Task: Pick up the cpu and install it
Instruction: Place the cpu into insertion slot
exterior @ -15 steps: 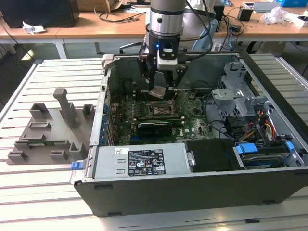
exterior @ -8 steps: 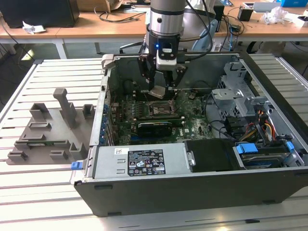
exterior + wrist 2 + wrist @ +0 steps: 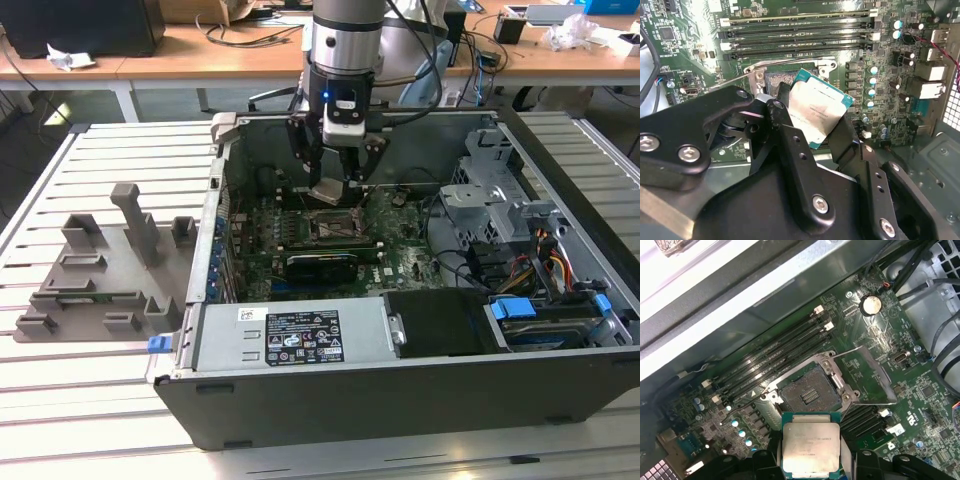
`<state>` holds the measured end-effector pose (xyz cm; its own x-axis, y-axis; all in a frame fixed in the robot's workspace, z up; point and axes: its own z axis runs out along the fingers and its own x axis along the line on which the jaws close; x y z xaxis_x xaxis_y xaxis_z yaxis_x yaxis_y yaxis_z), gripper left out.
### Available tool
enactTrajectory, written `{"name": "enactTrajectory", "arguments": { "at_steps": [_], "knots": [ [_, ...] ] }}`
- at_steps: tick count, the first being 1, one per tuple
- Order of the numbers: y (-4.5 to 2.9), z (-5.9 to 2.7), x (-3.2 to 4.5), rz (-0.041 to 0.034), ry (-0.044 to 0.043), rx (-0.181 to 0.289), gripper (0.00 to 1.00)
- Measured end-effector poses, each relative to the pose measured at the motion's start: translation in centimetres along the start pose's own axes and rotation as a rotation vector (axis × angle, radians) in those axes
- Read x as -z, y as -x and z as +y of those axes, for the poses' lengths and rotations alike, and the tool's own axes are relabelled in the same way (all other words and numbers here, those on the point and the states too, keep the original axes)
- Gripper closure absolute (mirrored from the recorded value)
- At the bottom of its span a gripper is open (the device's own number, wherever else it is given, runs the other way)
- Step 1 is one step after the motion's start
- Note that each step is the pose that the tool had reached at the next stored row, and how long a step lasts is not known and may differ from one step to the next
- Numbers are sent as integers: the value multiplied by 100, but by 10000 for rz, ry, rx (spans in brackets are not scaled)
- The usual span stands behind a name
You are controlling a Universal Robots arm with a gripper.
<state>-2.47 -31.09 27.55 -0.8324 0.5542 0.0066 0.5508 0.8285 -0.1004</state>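
Observation:
The cpu (image 3: 328, 192), a flat square chip with a silver top, hangs tilted between the fingers of my gripper (image 3: 331, 186), which is shut on it. It hovers just above the open, bare motherboard socket (image 3: 335, 228) inside the computer case. In the first wrist view the cpu (image 3: 811, 442) sits between dark fingers (image 3: 867, 462), close to the socket (image 3: 810, 392), whose metal load plate (image 3: 865, 375) is swung open. In the second wrist view the cpu (image 3: 817, 112) partly hides the socket (image 3: 772, 82), with a black finger (image 3: 785, 132) against its edge.
A grey plastic holder tray (image 3: 100, 270) lies on the slatted table at the exterior view's left. Inside the case (image 3: 400, 400), memory slots (image 3: 775, 355) run beside the socket. A drive cage (image 3: 490, 200) and cables stand at the right, a power supply (image 3: 290, 335) at the front.

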Motion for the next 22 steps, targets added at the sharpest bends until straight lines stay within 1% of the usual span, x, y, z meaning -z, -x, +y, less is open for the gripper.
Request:
{"name": "enactTrajectory", "arguments": {
  "at_steps": [13,16,22],
  "knots": [
    [1,1,0,10,-34,-338,45],
    [3,2,0,5,-57,-458,45],
    [3,2,0,18,-64,-627,45]
  ]
}}
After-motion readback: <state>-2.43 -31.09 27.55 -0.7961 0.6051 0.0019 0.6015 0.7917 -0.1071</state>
